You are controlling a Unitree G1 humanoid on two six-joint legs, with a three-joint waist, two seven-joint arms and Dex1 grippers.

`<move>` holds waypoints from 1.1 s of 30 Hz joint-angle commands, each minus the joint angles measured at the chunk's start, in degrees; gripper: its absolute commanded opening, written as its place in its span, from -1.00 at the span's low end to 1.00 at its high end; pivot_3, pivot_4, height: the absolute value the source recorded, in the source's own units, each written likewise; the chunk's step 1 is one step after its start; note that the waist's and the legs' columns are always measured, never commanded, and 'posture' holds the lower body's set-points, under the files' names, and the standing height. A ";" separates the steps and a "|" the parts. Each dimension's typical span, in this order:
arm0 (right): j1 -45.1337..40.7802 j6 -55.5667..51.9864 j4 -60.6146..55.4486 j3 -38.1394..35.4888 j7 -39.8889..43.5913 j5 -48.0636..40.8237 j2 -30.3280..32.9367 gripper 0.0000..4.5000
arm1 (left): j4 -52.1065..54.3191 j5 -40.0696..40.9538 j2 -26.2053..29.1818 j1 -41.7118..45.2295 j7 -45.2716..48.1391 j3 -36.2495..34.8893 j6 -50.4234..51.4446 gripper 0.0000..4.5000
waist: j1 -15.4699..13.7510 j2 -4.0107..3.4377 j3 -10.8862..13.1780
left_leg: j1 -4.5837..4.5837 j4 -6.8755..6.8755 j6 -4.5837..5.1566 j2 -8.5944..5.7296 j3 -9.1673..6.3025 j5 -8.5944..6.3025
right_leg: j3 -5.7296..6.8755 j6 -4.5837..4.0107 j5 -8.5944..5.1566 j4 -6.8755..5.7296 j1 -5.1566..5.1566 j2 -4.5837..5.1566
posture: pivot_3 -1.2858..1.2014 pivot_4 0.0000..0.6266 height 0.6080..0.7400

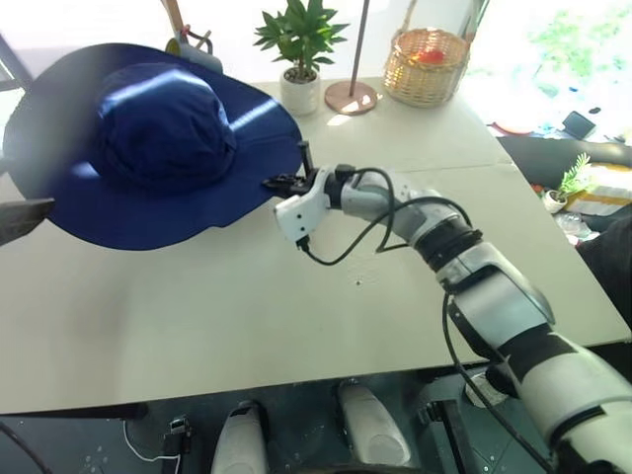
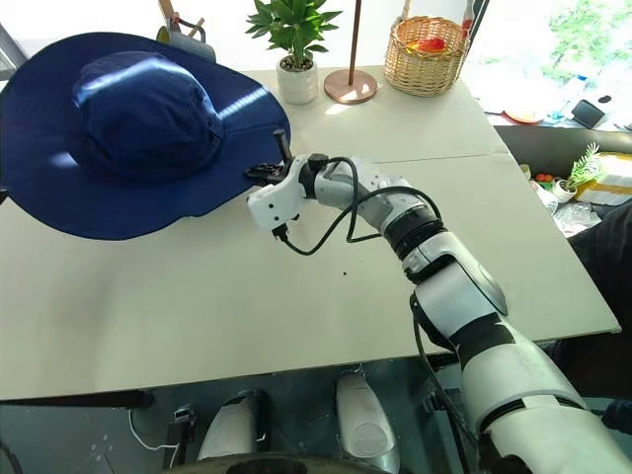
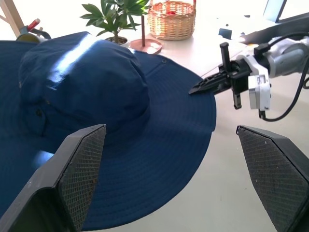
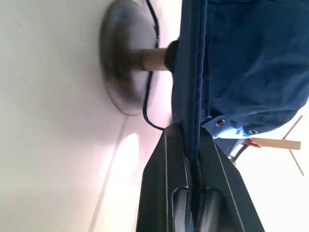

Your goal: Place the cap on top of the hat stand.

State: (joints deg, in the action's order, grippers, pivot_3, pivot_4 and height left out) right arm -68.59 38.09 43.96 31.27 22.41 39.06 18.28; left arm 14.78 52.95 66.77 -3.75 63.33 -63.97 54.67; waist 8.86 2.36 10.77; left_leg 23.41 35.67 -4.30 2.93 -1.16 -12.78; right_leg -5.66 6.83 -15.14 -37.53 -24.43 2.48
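1. Cap (image 1: 148,148): you see the navy wide-brimmed hat raised above the white table (image 1: 247,316), crown up, over the table's left part.
2. Your right gripper (image 1: 279,184) reaches in from the right, and its two black fingers are pinched together on the brim's right edge; the right wrist view shows the brim fabric sandwiched between the fingers (image 4: 166,179).
3. Under the cap in that wrist view you can make out the hat stand (image 4: 123,67): its round disc base on the table and a short length of post running up into the hat. Whether the crown sits fully on the stand's top is hidden by the fabric.
4. Your left gripper (image 3: 178,179) hangs with its fingers spread wide, near the front of the brim and apart from it.
5. Behind the cap stand a potted plant (image 1: 301,54), a thin pole on a copper disc (image 1: 351,97) and a wicker basket (image 1: 425,67).
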 commanded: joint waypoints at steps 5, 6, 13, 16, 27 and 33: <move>-7.19 2.05 -2.71 -2.85 4.70 -5.07 1.10 -0.98 | 0.50 -0.31 -0.22 0.44 -0.35 -1.94 -0.68 1.00 | -0.03 -0.01 0.00 | 0.00 0.00 0.00 0.00 -0.01 0.00 | 0.00 0.00 0.00 0.00 0.00 0.01 | 0.03 -0.52 1.00; -7.84 2.22 -2.32 -3.06 5.44 -5.76 1.11 -0.98 | 0.46 -0.32 -0.22 0.48 -0.37 -1.85 -0.74 1.00 | -0.02 -0.01 0.00 | 0.00 0.01 0.00 0.00 -0.01 0.00 | 0.00 0.00 0.00 0.00 0.00 0.01 | 0.03 -0.52 1.00; -8.69 3.76 1.41 -2.18 5.92 -6.01 0.75 -0.98 | 0.51 -0.14 -0.33 0.81 -0.75 -1.37 -0.98 1.00 | -0.06 0.00 0.00 | 0.00 0.01 0.00 0.00 0.00 0.00 | 0.00 0.00 0.00 0.00 0.01 0.02 | 0.03 -0.52 1.00; -9.13 4.21 3.36 -1.76 4.53 -4.88 0.44 -0.98 | 0.29 -0.14 -0.19 0.97 -0.81 -1.19 -1.07 1.00 | -0.01 -0.01 0.01 | 0.00 0.01 0.00 0.00 0.00 0.00 | 0.00 0.00 0.00 0.00 0.01 0.01 | 0.03 -0.52 1.00; -6.85 4.38 1.40 -2.69 5.82 -6.30 1.58 0.52 | -0.02 -0.14 0.06 1.67 -0.47 0.68 -1.36 1.00 | -0.07 -0.01 0.01 | 0.00 0.01 0.00 0.00 0.00 0.00 | 0.00 0.00 0.00 0.00 0.01 0.02 | 0.03 -0.52 1.00; 1.83 2.64 -8.57 -5.74 15.82 -14.80 8.92 0.52 | -1.40 -2.16 0.42 1.16 0.82 1.60 -2.51 1.00 | -0.39 0.01 0.00 | 0.02 0.03 0.00 -0.02 0.00 0.00 | 0.00 0.01 0.00 0.00 0.04 0.04 | 0.03 -0.52 1.00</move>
State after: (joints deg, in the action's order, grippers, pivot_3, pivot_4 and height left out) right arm -67.22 41.39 39.20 28.35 35.34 28.48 25.21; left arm 14.08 51.77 66.70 -2.60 63.67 -61.51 53.62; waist 8.46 2.37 10.76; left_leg 23.43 35.70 -4.30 2.90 -1.17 -12.78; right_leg -5.66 6.83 -15.13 -37.53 -24.39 2.52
